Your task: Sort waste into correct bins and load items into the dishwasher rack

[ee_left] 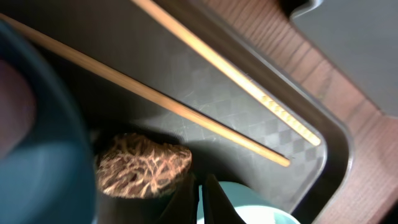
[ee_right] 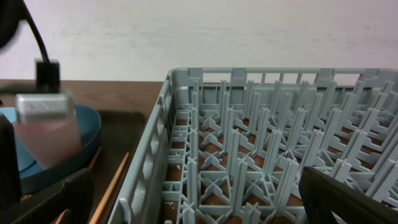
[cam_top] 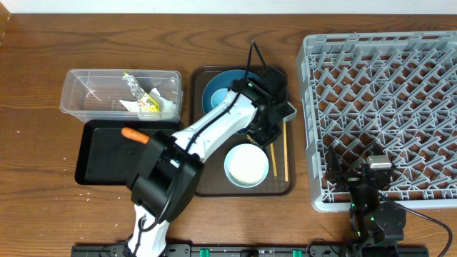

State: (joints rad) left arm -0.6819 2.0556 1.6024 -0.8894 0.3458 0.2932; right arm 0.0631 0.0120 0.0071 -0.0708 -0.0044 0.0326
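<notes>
Left end effector closed beside the brown textured lump: likely light, crumbly; pinch its middle. Right end effector open.

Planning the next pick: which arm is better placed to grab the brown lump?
Left. The left tool, shut, hangs just beside the brown lump; the right tool sits open at the dishwasher rack.
</notes>
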